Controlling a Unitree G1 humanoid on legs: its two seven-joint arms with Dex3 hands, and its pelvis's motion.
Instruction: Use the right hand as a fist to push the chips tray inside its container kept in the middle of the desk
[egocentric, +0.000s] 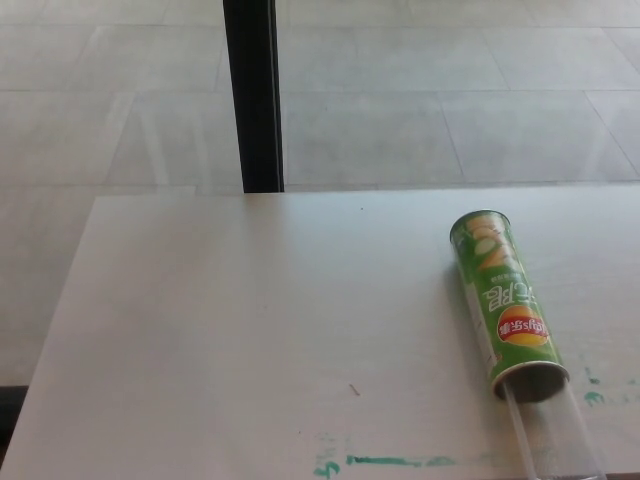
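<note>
Status: push not done yet. The chips container (505, 305), a green can, lies on its side on the desk (250, 330), toward the right edge and the near-right corner, not really mid-desk as the task says. Its closed end points to the far edge, its open mouth to the near edge.

The clear chips tray (555, 435) sticks well out of that mouth and runs to the near edge, where the frame cuts it off, so we can't see its outer end. We judge most of the travel is left.

Neither hand shows in the head view, so we can't tell finger state or whether the right one is fisted; nothing has hold of tray or can.

Left to do: bring the right fist in behind the tray's outer end and push along the can's axis toward the far edge until the tray seats.

Risk, our guess: the can slides or rolls, since nothing braces it.
</note>
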